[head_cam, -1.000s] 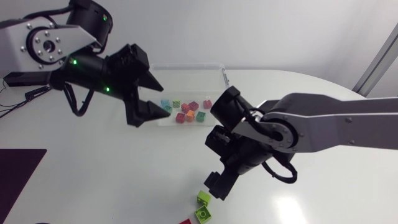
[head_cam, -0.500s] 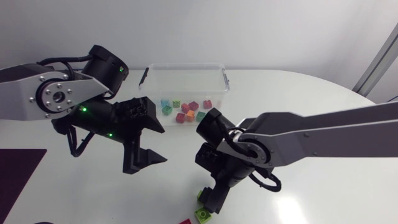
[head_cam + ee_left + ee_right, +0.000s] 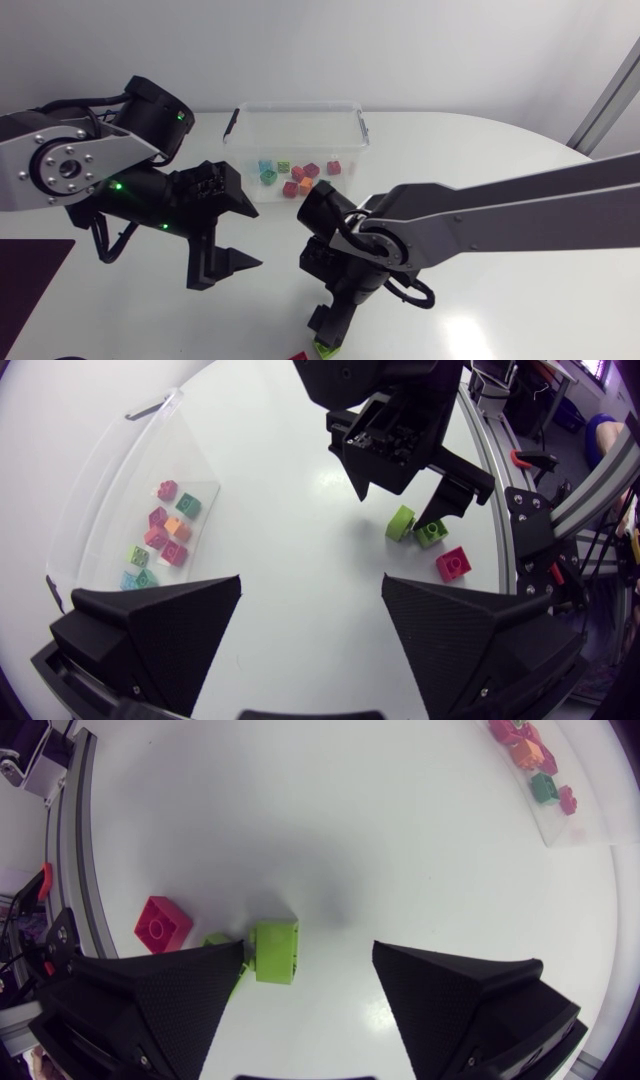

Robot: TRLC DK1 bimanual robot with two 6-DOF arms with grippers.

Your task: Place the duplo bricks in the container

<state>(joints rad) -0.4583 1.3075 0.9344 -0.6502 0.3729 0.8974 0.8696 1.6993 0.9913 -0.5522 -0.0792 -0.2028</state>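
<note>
While the right gripper (image 3: 308, 955) hangs low over the table (image 3: 520, 180), its jaws stand wide apart and hold nothing. In the right wrist view a lime brick (image 3: 275, 950) lies on the surface between the fingers, hard against the inner tip of one and well apart from the other; whether it touches that tip cannot be told. A second green brick (image 3: 215, 938) peeks out from behind the same finger, and a red brick (image 3: 162, 928) lies just outside it. The left gripper (image 3: 312, 585) is likewise spread wide and empty, with bare white table between its fingers; ahead of it the left wrist view shows the other arm's gripper above the three loose bricks. In the head view the right gripper sits at the lower middle of the frame, the left one at middle left. The clear container (image 3: 295, 104) stands at the upper middle, near the table's far edge, with a cluster of small coloured bricks (image 3: 300, 175) inside.
</note>
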